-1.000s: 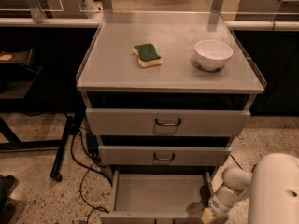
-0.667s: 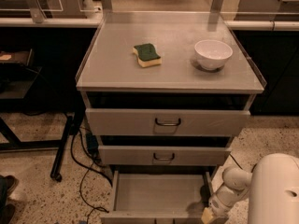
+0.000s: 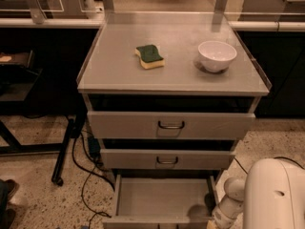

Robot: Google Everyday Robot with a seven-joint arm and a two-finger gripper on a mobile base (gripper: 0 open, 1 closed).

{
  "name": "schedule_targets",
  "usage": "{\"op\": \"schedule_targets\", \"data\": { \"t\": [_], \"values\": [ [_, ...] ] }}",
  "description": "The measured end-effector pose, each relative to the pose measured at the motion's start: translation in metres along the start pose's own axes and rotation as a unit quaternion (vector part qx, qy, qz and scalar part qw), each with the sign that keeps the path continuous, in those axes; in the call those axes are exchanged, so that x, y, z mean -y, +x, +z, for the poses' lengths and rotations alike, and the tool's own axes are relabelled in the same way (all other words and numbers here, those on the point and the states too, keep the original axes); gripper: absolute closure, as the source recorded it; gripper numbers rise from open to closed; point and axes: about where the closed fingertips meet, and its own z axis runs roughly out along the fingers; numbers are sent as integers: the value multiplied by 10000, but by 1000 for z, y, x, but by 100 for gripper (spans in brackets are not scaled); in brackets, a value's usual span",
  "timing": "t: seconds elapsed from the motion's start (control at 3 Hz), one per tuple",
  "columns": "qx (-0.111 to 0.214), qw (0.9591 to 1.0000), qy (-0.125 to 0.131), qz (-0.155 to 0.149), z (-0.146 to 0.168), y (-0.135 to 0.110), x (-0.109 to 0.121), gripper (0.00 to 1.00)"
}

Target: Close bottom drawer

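The bottom drawer (image 3: pixel 162 198) of the grey metal cabinet is pulled open toward me, and its plain grey inside is empty. Its front panel (image 3: pixel 152 221) lies at the picture's lower edge, and its handle is out of view. My white arm (image 3: pixel 229 202) reaches down by the drawer's right front corner. My gripper is at the lower edge of the picture, partly in view.
The middle drawer (image 3: pixel 167 159) and top drawer (image 3: pixel 170 125) are shut above it. A green-and-yellow sponge (image 3: pixel 149 56) and a white bowl (image 3: pixel 217 56) sit on the cabinet top (image 3: pixel 119 70). Black cables (image 3: pixel 83 175) and a stand leg (image 3: pixel 64 151) are on the floor at left.
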Motion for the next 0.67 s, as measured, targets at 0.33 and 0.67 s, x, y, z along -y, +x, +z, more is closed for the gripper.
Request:
{"op": "schedule_targets", "data": {
  "t": [0.33, 0.67],
  "values": [
    [17, 9998, -48, 217, 14, -9, 8, 100],
    [203, 9995, -39, 234, 9, -25, 4, 100]
  ]
}}
